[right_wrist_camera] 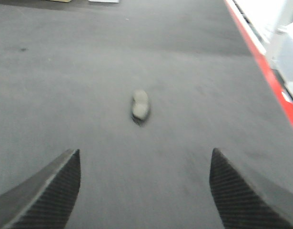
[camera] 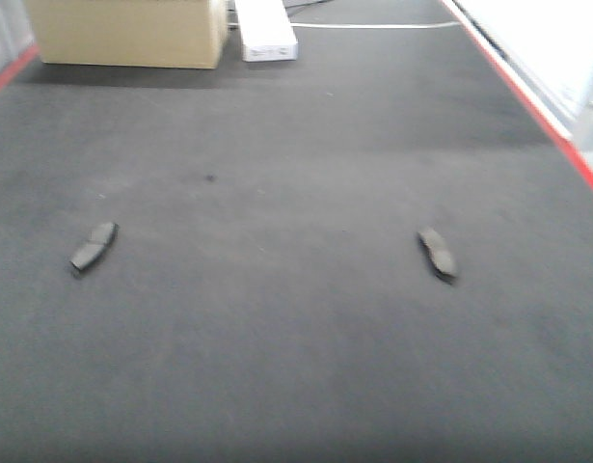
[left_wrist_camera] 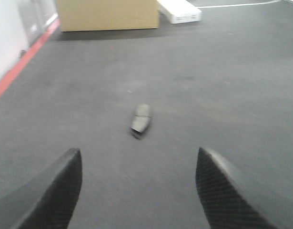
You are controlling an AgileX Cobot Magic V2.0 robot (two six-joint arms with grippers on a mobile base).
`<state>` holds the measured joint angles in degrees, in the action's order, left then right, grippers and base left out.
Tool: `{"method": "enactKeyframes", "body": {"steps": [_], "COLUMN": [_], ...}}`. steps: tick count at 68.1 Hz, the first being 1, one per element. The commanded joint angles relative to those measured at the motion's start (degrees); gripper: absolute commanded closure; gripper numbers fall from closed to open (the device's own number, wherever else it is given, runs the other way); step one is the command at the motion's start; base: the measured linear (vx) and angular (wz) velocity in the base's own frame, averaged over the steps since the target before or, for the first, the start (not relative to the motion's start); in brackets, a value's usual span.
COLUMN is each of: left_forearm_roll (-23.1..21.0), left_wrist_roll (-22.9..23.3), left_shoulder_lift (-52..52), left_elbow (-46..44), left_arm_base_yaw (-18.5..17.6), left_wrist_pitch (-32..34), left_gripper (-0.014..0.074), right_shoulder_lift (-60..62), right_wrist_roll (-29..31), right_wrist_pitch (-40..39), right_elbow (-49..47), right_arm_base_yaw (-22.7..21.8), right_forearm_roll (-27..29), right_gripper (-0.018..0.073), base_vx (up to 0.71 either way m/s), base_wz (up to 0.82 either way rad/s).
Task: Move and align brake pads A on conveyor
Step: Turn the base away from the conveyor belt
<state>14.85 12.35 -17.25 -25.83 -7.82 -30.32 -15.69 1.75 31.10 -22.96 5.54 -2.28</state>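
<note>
Two brake pads A lie flat on the dark conveyor [camera: 296, 328]. One grey pad [camera: 94, 246] is at the left, the other pad [camera: 438, 254] at the right, both angled. The left wrist view shows the left pad [left_wrist_camera: 141, 119] ahead of my left gripper [left_wrist_camera: 139, 162], which is open with nothing between its fingers. From the right wrist camera, the right pad [right_wrist_camera: 140, 107] appears blurred ahead of my right gripper [right_wrist_camera: 144, 160], also open and holding nothing. Neither gripper shows in the front view.
A cardboard box [camera: 127, 31] and a white box [camera: 265, 29] stand at the belt's far end. Red edge stripes run along the right side [camera: 542, 121] and the far left [camera: 9, 72]. A white structure [camera: 556, 48] borders the right edge.
</note>
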Motion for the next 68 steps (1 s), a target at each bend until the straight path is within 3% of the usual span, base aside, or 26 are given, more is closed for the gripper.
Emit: {"method": "enactKeyframes", "body": {"steps": [1, 68], "left_forearm_roll": [0.4, 0.4], "left_wrist_roll": [0.2, 0.2], "left_shoulder_lift": [-0.6, -0.6], "left_elbow": [-1.4, -1.4], "left_arm_base_yaw": [0.0, 0.0], "left_wrist_pitch": [3.6, 3.6], "left_gripper": [0.0115, 0.0115], "right_shoulder_lift": [-0.5, -0.5], "right_wrist_roll": [-0.1, -0.1], "right_wrist_pitch": [-4.4, -4.4], "right_elbow": [-1.4, -1.4], "right_arm_base_yaw": [-0.4, -0.2], "right_forearm_roll": [-0.5, -0.5], "right_gripper": [0.002, 0.002], "base_vx": [-0.32, -0.38], "base_wz": [-0.27, -0.44]}}
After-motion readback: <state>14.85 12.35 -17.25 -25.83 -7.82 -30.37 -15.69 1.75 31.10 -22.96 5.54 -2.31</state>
